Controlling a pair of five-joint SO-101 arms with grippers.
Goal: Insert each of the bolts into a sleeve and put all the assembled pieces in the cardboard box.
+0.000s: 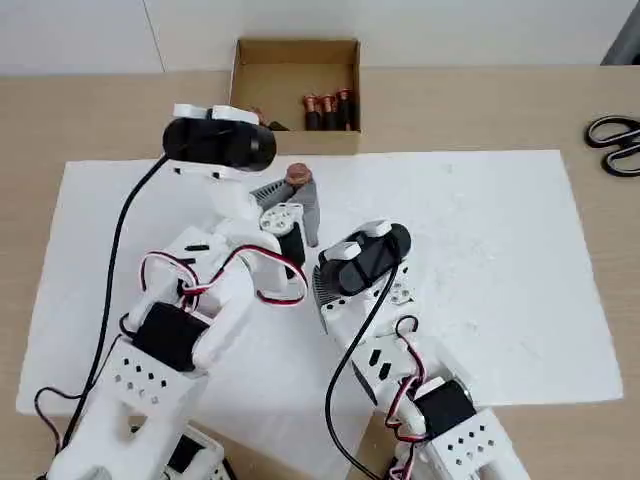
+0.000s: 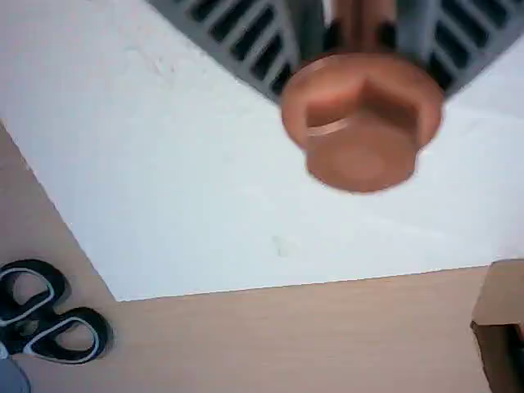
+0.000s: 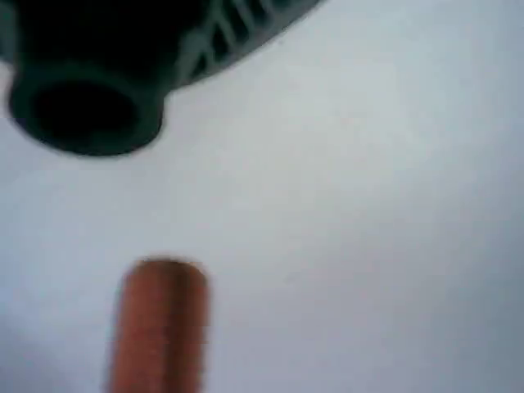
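**Bolt in one pincer, sleeve in the other**

Closest to the left wrist camera is the brown bolt (image 2: 360, 123). Its wide head with flat sides faces that camera. The left pincer (image 2: 358, 29) holds the bolt tight, with a grey finger (image 2: 233, 33) on each side of the thin part.

From high up, the bolt is just off the near side of the cardboard box (image 1: 295, 140). It is held above the white paper (image 1: 480, 250), not lying on it.

The right pincer (image 1: 322, 283) is near the left one, a little nearer and to the right. It is closed on a dark sleeve (image 3: 82, 110). The round hole of the sleeve is easy to see. In the right wrist view, the plain end of the bolt is close to the sleeve, but the two are apart. The bolt is not in the hole.

Three finished pieces (image 1: 328, 108) lie side by side at the right end of the box. Black scissors (image 1: 615, 140) lie on the bare table (image 1: 100, 110), far off to the right.
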